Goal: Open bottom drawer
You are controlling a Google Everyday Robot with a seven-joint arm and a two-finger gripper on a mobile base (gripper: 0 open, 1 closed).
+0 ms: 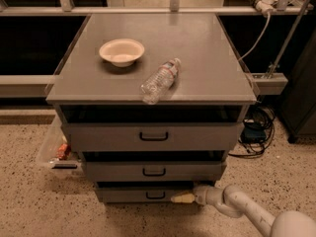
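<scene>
The bottom drawer (138, 193) is the narrowest grey front at the foot of the cabinet, with a small black loop handle (155, 195). It is shut. My gripper (180, 198), with cream fingertips, sits at the drawer front just right of the handle. My white arm (237, 206) reaches in from the lower right. The middle drawer (153, 171) and the top drawer (153, 136) above it stand a little forward.
A cream bowl (121, 51) and a clear plastic bottle (160, 80) lying on its side are on the cabinet top (197, 48). A clear bin (55, 149) stands on the floor at the left. Black cables (256, 132) lie at the right.
</scene>
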